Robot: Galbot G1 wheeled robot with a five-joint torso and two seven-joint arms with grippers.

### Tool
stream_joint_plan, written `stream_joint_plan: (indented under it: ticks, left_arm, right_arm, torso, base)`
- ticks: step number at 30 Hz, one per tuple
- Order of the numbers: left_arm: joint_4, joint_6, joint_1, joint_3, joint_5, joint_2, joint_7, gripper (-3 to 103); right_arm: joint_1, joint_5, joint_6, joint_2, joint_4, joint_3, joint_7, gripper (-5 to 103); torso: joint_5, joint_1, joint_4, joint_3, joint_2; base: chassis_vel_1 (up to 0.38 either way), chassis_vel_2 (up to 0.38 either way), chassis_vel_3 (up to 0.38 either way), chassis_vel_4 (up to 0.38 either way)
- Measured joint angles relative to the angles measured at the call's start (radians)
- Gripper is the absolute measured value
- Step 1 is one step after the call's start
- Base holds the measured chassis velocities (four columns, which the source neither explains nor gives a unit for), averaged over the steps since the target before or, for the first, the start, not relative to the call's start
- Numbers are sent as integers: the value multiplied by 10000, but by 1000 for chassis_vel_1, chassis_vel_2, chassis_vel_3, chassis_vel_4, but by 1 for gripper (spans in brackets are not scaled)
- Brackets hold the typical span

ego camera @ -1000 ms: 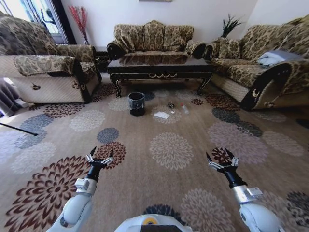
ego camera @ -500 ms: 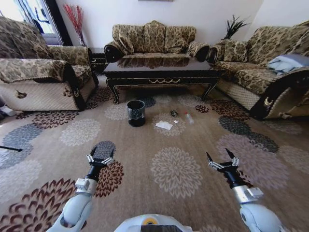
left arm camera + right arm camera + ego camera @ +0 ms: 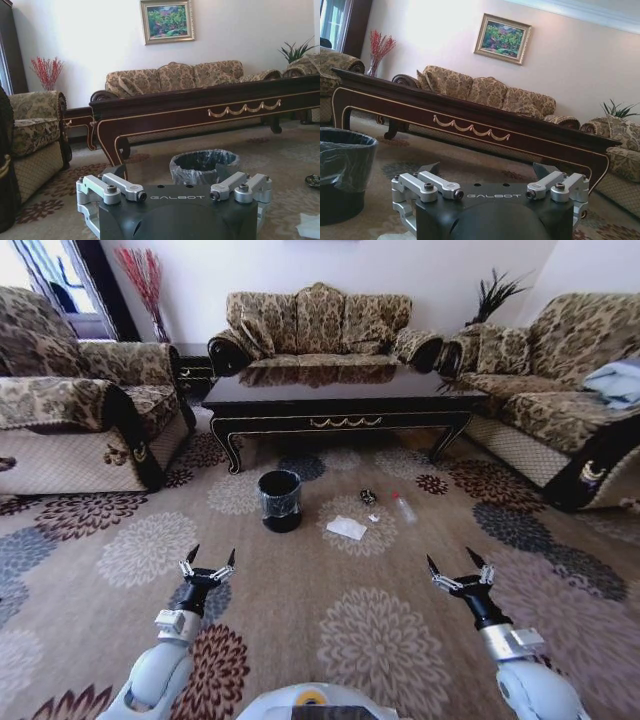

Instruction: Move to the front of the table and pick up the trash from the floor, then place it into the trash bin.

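Two grippers, both empty, so basically none of the actual cleanup is done yet as far as I can tell. Going left to right from where I'm standing: the left gripper (image 3: 209, 565) hangs low over the floor (image 3: 120, 550) at about 7 o'clock of the robot's view, fingers spread wide with nothing between them. Up ahead around 11 o'clock is the trash bin (image 3: 279, 500), upright on the carpet just in front of the table (image 3: 340, 400), liner on, and I can't make out anything inside it. Right of the bin the trash is all lying loose: the white tissue (image 3: 347, 528) flat on a medallion, a tiny white scrap (image 3: 374, 517) just past it, the dark green wrapper (image 3: 368, 496) closer to the table, and the clear tube (image 3: 404, 507) with the red cap furthest right. Then the right gripper (image 3: 459, 574) at roughly 5 o'clock, also wide open and holding nothing. So my read is the approach is nearly there, and every pick and drop is left. Fun bit: the wrist views show a framed painting (image 3: 167, 21) on the back wall, which the head view cuts off, while the head view lays out the whole litter cluster.
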Motion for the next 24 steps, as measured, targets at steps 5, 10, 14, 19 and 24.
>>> stream_joint_plan:
  ticks: [5, 10, 14, 19, 24]
  left_arm:
    - [11, 12, -18, -1, -15, 4, -6, 100]
    - [32, 15, -17, 2, 1, 3, -9, 100]
    - [41, 19, -22, 10, 35, 2, -12, 100]
    - [30, 27, -23, 9, 44, 14, -30, 100]
    - [-227, 319, -17, 35, -114, 72, -166, 100]
  right_arm:
    - [13, -13, -2, -18, -27, -9, 5, 100]
    - [9, -242, -12, -2, -35, -26, 121, 100]
    - [20, -407, -45, 7, -44, -55, 214, 100]
    - [38, -457, -52, 16, -50, -81, 316, 100]
    - [9, -497, -60, 54, -44, -110, 388, 100]
  torso:
    - [-1, 0, -1, 0, 0]
    - [-12, 0, -5, 0, 0]
    - [-11, 0, -3, 0, 0]
    - [-2, 0, -2, 0, 1]
    - [-9, 1, -2, 2, 1]
  base:
    - [-317, 320, 338, -307]
    - [-298, 298, 300, -300]
    - [-267, 253, 263, -268]
    - [-205, 211, 208, -213]
    - [-137, 140, 132, -134]
